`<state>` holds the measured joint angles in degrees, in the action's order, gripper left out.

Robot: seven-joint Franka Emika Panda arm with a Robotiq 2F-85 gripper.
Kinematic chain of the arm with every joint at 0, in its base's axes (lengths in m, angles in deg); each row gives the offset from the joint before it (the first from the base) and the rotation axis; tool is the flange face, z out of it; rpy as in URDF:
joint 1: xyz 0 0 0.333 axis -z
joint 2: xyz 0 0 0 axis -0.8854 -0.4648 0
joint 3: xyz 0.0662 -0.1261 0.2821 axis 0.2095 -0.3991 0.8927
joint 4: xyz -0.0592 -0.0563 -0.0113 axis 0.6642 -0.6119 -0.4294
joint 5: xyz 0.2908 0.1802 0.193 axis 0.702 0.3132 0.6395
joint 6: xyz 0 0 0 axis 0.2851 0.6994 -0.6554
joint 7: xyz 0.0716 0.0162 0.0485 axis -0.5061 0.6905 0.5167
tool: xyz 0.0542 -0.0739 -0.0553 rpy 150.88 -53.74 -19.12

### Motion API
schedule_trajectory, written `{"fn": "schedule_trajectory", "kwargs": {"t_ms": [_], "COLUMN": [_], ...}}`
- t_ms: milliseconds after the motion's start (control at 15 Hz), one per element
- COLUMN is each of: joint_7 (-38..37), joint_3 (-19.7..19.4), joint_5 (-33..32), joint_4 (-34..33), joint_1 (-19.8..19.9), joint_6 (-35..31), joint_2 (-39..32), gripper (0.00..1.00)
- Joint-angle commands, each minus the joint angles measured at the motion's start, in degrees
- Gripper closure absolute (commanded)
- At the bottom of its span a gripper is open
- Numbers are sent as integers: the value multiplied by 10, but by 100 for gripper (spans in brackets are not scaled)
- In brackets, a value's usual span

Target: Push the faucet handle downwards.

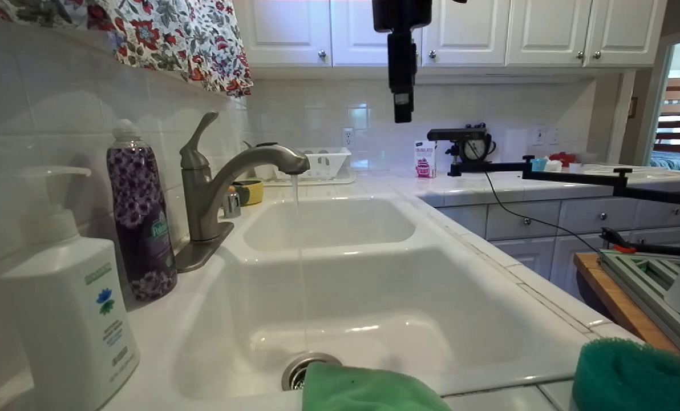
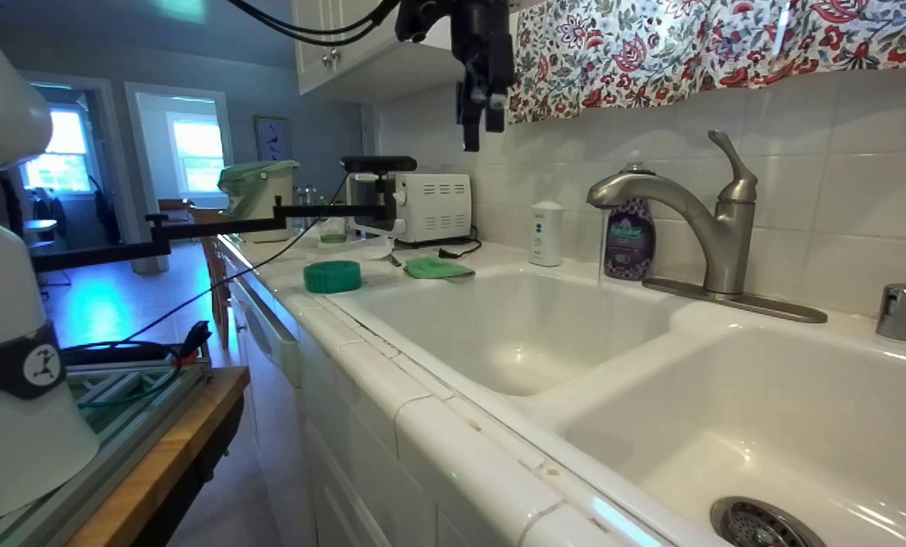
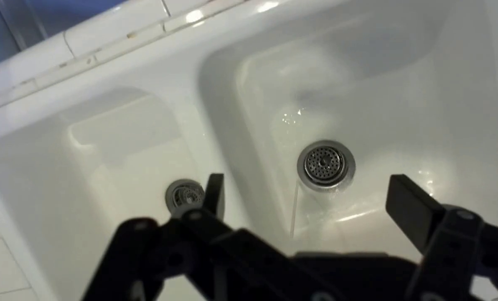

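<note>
Faucet handle: raised, on top of the faucet, touched by nothing; the step in hand looks like the approach, the push not yet made.
Worktop: white tile, running along the eight o'clock side of the sink in an exterior view.
Sink: two white basins; the faucet stands at its ten o'clock in an exterior view.
Faucet: its spout reaches toward two o'clock there, and a thin water stream falls from it toward six.
Purple bottle: just beside the faucet, near its nine o'clock in an exterior view.
Fingers: released and spread wide in the wrist view, holding nothing; in both exterior views they hang above the sink, well apart from the faucet handle.
Lever tip: at three o'clock from the fingers in an exterior view, pointing toward eleven. As I judge it, the next move calls for carrying the fingers across until they are over this end, perhaps drawing them together, then pressing toward six, likely stopping the water.
</note>
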<state>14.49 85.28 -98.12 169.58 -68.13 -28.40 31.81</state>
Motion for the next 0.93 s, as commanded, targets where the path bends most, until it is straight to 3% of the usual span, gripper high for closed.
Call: {"fn": "schedule_trajectory", "kwargs": {"t_ms": [0, 867], "joint_7": [25, 50], "joint_3": [-20, -64], "joint_5": [-12, -40], "joint_4": [-68, -296], "joint_1": [-5, -15], "joint_6": [-4, -44], "joint_2": [-46, -204], "gripper": [0, 0]}}
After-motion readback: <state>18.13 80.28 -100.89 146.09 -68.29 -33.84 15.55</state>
